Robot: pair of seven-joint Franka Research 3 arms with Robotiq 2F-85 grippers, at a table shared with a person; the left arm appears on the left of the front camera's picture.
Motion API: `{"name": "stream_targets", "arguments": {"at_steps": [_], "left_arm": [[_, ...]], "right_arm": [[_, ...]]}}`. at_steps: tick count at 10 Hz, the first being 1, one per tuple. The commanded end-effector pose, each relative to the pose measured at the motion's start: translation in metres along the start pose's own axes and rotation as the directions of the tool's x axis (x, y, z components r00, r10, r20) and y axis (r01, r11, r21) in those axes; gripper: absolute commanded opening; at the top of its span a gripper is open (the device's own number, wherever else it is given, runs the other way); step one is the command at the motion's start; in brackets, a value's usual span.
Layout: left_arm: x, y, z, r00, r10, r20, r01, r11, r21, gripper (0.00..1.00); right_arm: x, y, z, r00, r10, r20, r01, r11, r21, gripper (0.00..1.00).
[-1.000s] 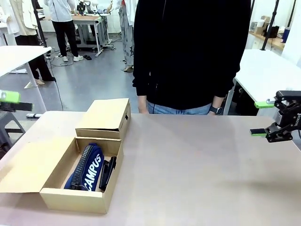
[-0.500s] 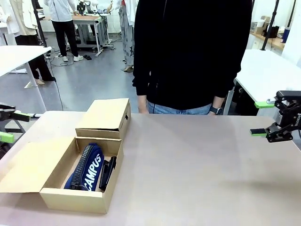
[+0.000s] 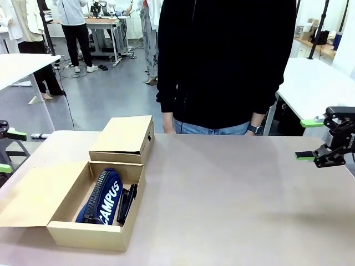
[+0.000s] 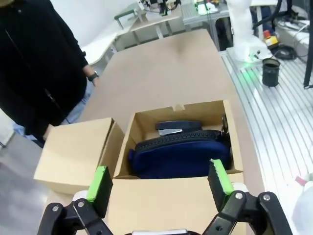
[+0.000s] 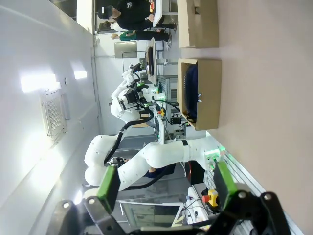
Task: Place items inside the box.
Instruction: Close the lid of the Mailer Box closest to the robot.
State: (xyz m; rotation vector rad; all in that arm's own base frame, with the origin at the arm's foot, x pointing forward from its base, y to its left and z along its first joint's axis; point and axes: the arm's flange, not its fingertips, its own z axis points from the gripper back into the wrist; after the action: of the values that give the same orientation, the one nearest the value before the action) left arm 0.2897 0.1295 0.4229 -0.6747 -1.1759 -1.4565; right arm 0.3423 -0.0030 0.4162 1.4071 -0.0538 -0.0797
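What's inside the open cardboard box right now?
In the open box lies a navy pouch lettered "CAMPUS", zip along one side, with a black stapler between it and the wall. Anything beneath the pouch is covered, so more items can't be confirmed.

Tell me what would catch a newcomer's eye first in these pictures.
First, the open cardboard box at the table's near left, with a navy "CAMPUS" pouch and a black stapler lying side by side inside. A closed box sits just behind it. A person in a black top stands at the far edge, while the right claw hangs open and empty over the table's right side.
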Motion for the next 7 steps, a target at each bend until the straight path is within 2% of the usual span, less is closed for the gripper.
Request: {"name": "stream_targets", "arguments": {"at_steps": [1,2,3,4,5,7], "left_arm": [[0.006,0.0,-0.002,0.998,0.055,0.002,-0.055,0.998,-0.015,1.0],[0.0,0.0,0.0,1.0,0.0,0.0,0.0,1.0,0.0,1.0],[-0.016,0.003,-0.003,0.996,-0.014,-0.093,0.013,1.0,-0.021,1.0],[-0.037,0.008,0.0,0.982,-0.034,-0.185,0.039,0.999,0.027,1.0],[-0.058,0.01,0.011,0.987,-0.023,-0.157,0.015,0.998,-0.053,1.0],[-0.094,0.018,0.031,0.981,0.015,-0.194,-0.029,0.997,-0.068,1.0]], "right_arm": [[-0.003,0.003,0.002,1.0,-0.013,-0.012,0.013,1.0,-0.003,1.0],[-0.003,0.003,0.002,1.0,-0.013,-0.012,0.013,1.0,-0.003,1.0],[-0.003,0.003,0.002,1.0,-0.013,-0.012,0.013,1.0,-0.003,1.0],[-0.003,0.003,0.002,1.0,-0.013,-0.012,0.013,1.0,-0.003,1.0],[-0.003,0.003,0.002,1.0,-0.013,-0.012,0.013,1.0,-0.003,1.0],[-0.003,0.003,0.002,1.0,-0.013,-0.012,0.013,1.0,-0.003,1.0]]}}
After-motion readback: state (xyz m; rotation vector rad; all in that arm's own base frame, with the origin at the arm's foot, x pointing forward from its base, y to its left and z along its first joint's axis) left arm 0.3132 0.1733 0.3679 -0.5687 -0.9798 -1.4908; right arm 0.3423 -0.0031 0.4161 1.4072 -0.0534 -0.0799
